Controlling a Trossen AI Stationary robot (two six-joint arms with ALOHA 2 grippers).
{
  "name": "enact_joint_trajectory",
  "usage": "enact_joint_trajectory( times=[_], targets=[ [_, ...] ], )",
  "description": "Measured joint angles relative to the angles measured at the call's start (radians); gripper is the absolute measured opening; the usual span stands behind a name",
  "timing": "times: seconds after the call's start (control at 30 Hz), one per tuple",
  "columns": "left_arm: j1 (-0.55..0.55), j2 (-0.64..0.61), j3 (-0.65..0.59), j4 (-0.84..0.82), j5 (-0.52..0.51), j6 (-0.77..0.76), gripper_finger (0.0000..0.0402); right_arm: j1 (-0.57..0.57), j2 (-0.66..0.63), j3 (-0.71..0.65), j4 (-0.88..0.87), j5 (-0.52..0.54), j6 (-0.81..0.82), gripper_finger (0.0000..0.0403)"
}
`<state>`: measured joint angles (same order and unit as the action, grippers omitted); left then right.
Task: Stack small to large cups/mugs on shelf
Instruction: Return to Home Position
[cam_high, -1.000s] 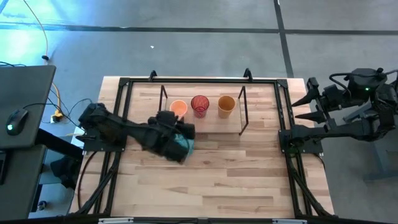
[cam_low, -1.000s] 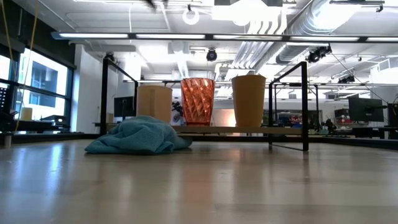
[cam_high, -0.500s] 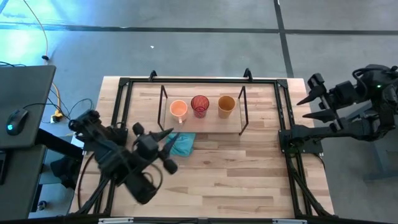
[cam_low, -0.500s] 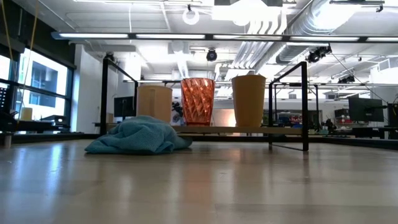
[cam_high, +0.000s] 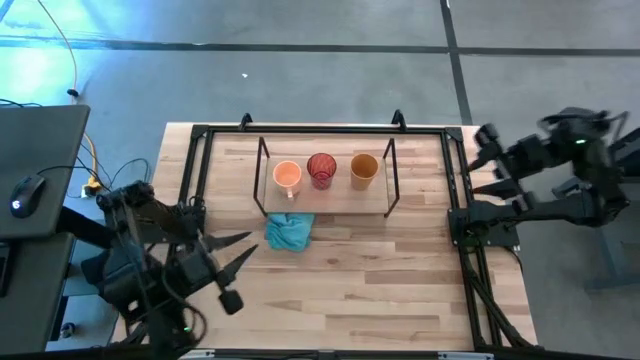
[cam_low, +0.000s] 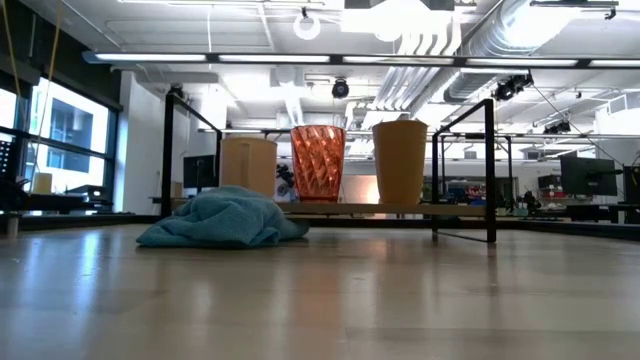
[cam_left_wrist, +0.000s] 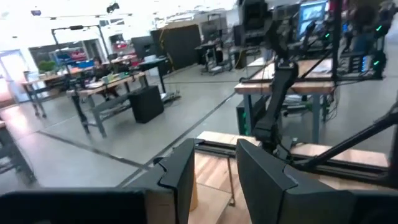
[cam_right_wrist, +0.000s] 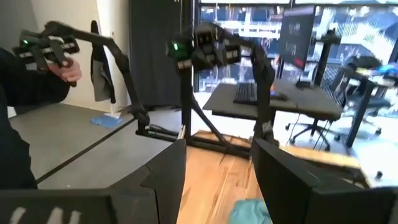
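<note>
Three vessels stand in a row on the shelf's wood board (cam_high: 340, 195): the light orange mug (cam_high: 287, 176) (cam_low: 248, 165) on the left, the red patterned cup (cam_high: 321, 168) (cam_low: 318, 163) in the middle, and the amber tumbler (cam_high: 364, 168) (cam_low: 400, 161) on the right. All three are upright on their bases. My left gripper (cam_high: 240, 253) (cam_left_wrist: 214, 180) is part open above the table's left near part, pointing right, well short of the shelf. My right gripper (cam_high: 485, 160) (cam_right_wrist: 217, 180) is part open over the table's right edge, pointing toward the table.
A teal-blue cloth (cam_high: 289, 231) (cam_low: 225, 220) lies crumpled on the tabletop just in front of the shelf's left half. Black frame rails (cam_high: 190, 180) run round the table. In the right wrist view a person's hand (cam_right_wrist: 65, 67) holds a control handle beyond the table.
My left arm has drawn back from above the teal cloth toward the table's left and near edges, swinging away from the shelf. The cloth lies where it was, and the three vessels have not moved.
</note>
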<state>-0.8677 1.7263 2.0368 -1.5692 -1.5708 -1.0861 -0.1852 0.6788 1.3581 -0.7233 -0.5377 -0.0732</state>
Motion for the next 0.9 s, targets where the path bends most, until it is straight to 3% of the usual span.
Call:
enact_joint_trajectory(
  times=[0.33,0.9],
  targets=[
    [-0.044,-0.056,-0.016,-0.002,-0.001,0.015,0.0108,0.0,-0.006,-0.323,0.408,-0.129,0.115,0.0177],
    [-0.042,-0.055,-0.017,0.01,0.0,-0.037,0.0108,0.0,-0.053,-0.305,0.487,-0.108,0.143,0.0177]
  ],
)
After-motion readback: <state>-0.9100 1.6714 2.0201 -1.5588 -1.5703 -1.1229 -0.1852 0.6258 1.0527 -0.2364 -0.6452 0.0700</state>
